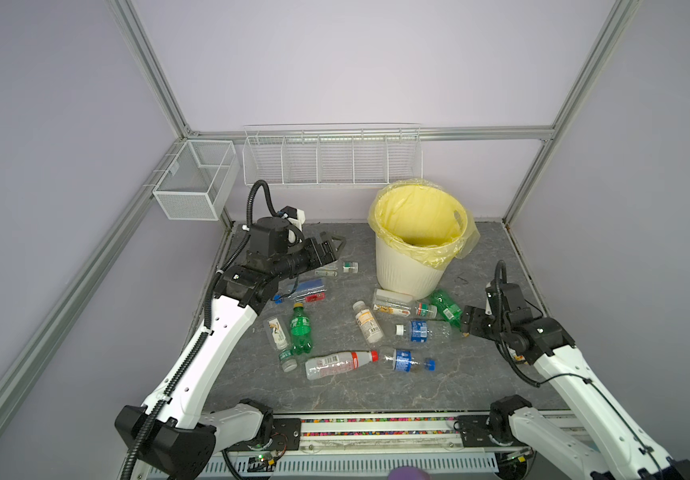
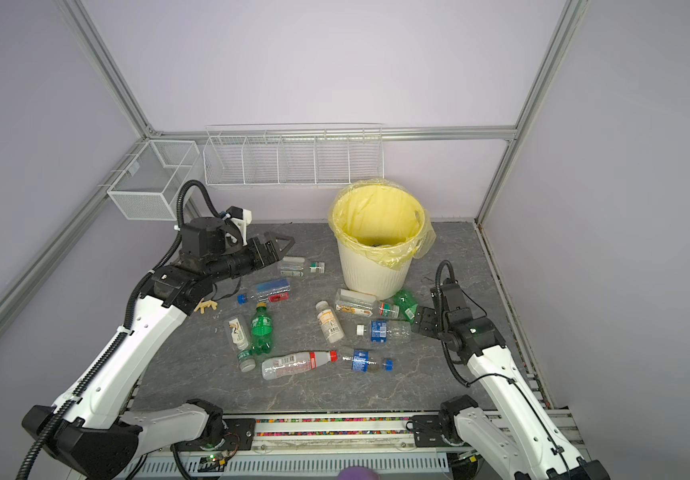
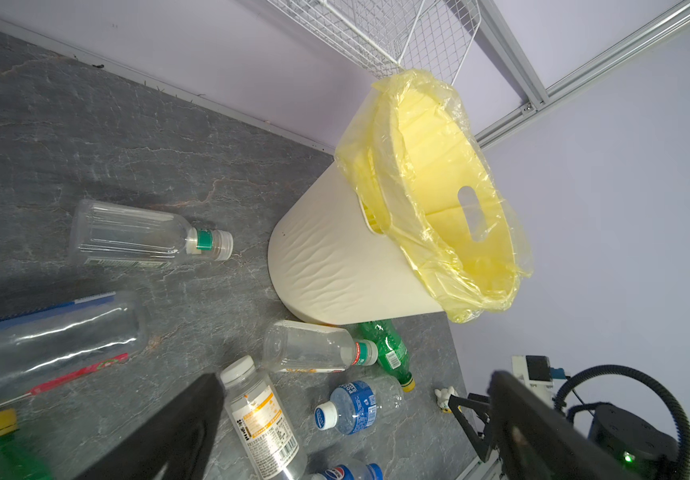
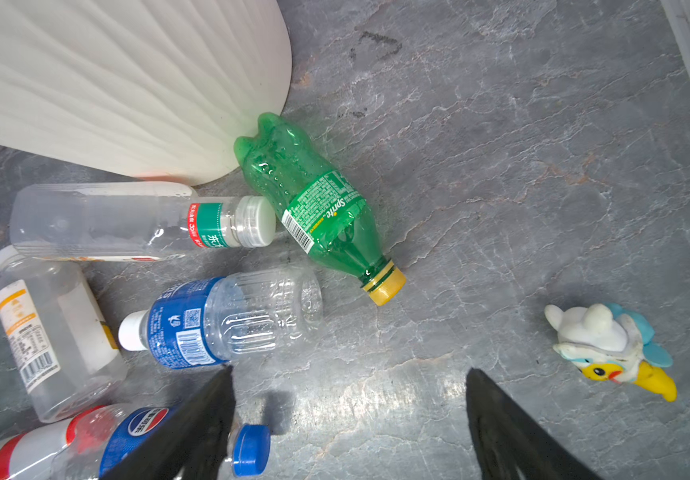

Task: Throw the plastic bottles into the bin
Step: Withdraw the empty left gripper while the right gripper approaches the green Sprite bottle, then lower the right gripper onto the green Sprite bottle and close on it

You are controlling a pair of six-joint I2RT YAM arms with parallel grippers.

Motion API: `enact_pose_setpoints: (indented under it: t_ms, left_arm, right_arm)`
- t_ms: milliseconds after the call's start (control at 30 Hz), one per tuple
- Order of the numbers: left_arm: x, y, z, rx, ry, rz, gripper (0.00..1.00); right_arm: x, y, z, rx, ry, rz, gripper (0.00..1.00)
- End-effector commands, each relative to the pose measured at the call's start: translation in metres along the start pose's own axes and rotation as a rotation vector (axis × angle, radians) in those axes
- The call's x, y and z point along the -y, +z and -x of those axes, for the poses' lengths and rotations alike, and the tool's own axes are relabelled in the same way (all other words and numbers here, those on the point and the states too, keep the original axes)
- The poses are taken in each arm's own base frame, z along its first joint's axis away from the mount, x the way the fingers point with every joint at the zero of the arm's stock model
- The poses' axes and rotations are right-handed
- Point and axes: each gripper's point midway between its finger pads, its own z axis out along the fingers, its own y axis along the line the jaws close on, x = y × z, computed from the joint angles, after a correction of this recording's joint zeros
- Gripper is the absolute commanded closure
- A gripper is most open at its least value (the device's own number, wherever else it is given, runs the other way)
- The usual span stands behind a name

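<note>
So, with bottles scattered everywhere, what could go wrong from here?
The green bottle lies up against the bin, with the cap of a clear bottle right beside it, so grabbing one might roll the other. The toy figure sits close to the open right gripper and could get picked by mistake.

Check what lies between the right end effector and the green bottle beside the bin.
Nothing: in the right wrist view, the tabletop between the open right end effector and the green bottle is bare. A blue-labelled bottle lies beside that stretch.
</note>
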Motion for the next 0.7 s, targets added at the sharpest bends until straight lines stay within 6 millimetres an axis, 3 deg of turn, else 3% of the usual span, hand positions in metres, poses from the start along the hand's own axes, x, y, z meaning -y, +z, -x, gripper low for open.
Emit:
enact_pose_setpoints:
  t_ms: [0,467,667]
  left_arm:
    - [-0.016,-0.004,-0.016,-0.028,0.026,0.033,0.00]
    - [-0.072,-0.007,-0.048,-0.145,-0.021,0.143,0.00]
    - [-0.079,-0.003,-0.063,-0.173,0.010,0.132,0.00]
  right_arm:
    - [-0.001,0.013,0.002,0.007,-0.025,-0.005,0.12]
    - [-0.010,0.036,0.013,0.021,-0.108,-0.006,0.12]
    - [-0.013,0.049,0.018,0.023,-0.119,-0.014,0.12]
